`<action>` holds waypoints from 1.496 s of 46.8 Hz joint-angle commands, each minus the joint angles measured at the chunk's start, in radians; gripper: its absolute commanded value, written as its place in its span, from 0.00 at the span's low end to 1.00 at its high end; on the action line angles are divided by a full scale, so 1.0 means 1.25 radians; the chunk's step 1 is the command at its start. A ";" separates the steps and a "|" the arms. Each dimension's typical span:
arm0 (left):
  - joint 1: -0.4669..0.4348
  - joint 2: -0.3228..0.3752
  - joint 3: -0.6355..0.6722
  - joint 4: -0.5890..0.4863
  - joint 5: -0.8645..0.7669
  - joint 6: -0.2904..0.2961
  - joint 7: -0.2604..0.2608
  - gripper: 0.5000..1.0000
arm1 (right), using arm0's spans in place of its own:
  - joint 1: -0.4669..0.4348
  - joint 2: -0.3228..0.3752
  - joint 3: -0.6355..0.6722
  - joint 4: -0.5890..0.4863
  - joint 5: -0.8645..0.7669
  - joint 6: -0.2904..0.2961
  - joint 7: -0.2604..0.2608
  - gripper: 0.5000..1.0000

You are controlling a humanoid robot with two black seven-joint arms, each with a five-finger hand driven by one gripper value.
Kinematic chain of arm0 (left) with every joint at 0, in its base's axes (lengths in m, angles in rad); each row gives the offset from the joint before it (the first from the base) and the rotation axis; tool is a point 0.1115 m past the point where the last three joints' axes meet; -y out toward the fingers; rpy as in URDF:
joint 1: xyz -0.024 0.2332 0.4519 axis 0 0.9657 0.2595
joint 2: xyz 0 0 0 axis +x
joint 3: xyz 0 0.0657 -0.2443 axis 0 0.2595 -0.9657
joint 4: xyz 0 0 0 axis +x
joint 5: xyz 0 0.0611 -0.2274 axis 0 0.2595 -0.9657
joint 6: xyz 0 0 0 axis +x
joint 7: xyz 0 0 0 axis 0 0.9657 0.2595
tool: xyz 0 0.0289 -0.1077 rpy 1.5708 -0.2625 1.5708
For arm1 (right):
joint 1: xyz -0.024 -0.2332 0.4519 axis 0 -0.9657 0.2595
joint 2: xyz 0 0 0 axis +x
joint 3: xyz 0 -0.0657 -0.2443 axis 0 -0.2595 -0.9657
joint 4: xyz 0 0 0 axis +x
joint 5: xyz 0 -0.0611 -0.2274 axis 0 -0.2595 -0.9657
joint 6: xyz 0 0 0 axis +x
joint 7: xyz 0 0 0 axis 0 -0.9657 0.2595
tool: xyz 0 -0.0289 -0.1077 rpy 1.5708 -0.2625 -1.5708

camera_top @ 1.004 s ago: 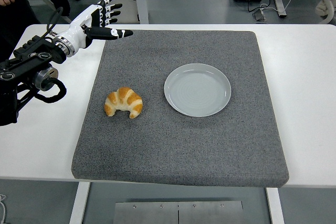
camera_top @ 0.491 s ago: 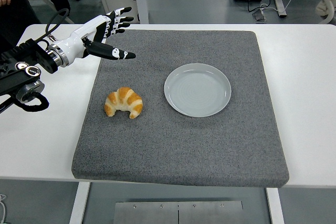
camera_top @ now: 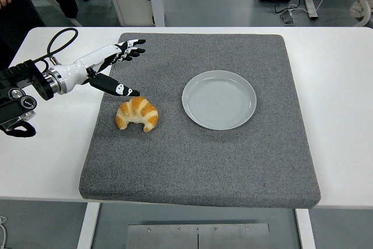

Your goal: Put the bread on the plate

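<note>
Reaching in from the left, the left hand (camera_top: 113, 65) hangs over the grey mat (camera_top: 198, 161) with its fingers spread and nothing in its grasp, the thumb (camera_top: 119, 90) pointing right, its tip just above the bread (camera_top: 137, 113). That croissant lies on the mat, left of the plate (camera_top: 219, 100) and apart from it, and the plate holds nothing. A person's dark sleeve (camera_top: 14, 10) shows at the top left, beyond the white table (camera_top: 338, 86).

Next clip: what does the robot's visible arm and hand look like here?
Only the left arm shows: black mechanical forearm with a looping black cable, a silver wrist ring, and a white-shelled five-fingered left hand with black fingers bearing small white marks.
</note>
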 commanded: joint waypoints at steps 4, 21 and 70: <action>0.001 0.000 0.001 -0.002 0.046 0.000 0.003 0.95 | 0.000 0.000 0.000 0.000 0.000 0.000 0.000 1.00; 0.000 0.008 0.025 -0.010 0.132 0.000 0.028 0.95 | 0.000 0.000 0.000 0.000 0.000 0.000 0.000 1.00; -0.005 -0.037 0.134 -0.013 0.215 0.072 0.037 0.94 | 0.000 0.000 0.000 0.000 0.000 0.000 0.000 1.00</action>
